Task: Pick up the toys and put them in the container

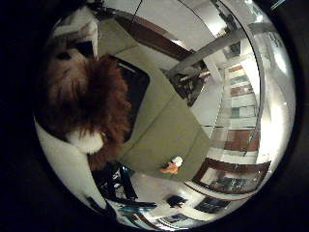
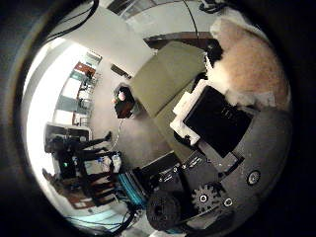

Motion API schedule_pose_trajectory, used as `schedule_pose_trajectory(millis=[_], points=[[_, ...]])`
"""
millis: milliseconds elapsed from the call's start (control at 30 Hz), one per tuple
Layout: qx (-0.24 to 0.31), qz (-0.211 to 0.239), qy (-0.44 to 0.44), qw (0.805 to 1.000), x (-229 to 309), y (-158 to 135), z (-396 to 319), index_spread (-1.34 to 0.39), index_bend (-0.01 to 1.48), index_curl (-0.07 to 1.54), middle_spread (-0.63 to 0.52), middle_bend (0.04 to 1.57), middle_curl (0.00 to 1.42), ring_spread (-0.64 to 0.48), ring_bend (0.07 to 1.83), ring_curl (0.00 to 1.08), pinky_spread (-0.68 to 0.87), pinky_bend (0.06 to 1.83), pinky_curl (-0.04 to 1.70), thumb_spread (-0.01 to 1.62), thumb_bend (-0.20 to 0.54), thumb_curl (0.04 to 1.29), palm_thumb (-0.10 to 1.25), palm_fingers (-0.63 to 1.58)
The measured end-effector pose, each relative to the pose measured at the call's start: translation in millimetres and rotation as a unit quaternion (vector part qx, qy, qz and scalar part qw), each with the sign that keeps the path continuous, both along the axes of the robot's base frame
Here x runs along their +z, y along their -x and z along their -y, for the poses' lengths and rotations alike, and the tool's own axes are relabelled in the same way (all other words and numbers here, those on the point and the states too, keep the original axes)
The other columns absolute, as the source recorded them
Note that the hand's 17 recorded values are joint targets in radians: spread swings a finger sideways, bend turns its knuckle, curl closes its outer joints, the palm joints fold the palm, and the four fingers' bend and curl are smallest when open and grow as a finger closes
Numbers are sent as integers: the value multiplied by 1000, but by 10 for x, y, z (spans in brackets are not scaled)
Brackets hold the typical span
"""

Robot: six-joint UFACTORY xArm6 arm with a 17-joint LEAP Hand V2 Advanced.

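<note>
A shaggy brown plush toy (image 1: 85, 97) with a white patch fills much of the right little finger side palm view, close against the palm. In the right thumb side palm view it shows as tan fur (image 2: 249, 54) beside my hand's white and black fingers (image 2: 202, 114), which curl against it. My hand (image 2: 212, 148) holds the toy well above an olive green table top (image 1: 169, 126). A dark open box (image 1: 135, 82) lies on that table, partly behind the toy. A small orange and white thing (image 1: 174, 166) lies on the table top near its edge.
The olive table (image 2: 168, 79) stands on a pale floor. A dark object (image 2: 123, 99) sits on the floor beside it. Shelving (image 1: 237, 135) and furniture (image 2: 79, 148) line the room's walls.
</note>
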State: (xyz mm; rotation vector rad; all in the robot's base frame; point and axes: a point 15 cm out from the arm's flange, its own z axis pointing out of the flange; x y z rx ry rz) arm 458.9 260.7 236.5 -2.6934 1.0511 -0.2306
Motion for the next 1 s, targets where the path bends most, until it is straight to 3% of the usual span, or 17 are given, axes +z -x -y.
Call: schedule_pose_trajectory(millis=[233,367,533,733,867,1000], points=[[-6,10,1,1000,-72,66,198,-333,704,837,-151,1152,661,-210,1339,612,-285,1326,759,642,-49,809,796,990],[-6,11,5,1000,-79,9,342,-388,452,823,-175,1014,650,-215,1306,574,-379,1247,659,758,-35,733,747,842],[-6,10,8,1000,-84,-4,391,-415,291,795,-184,941,645,-228,1235,535,-363,1144,598,941,-26,636,706,720],[0,11,9,1000,-80,3,384,-435,250,715,-189,798,606,-206,1126,491,-120,1078,570,1087,-34,492,599,432],[2,3,13,1000,-112,41,392,-429,245,639,-151,675,552,-140,961,434,93,1090,555,1089,-34,412,522,223],[7,-3,18,1000,-131,62,417,-426,249,562,-109,551,485,-70,854,372,262,1070,506,1081,-29,366,492,178]])
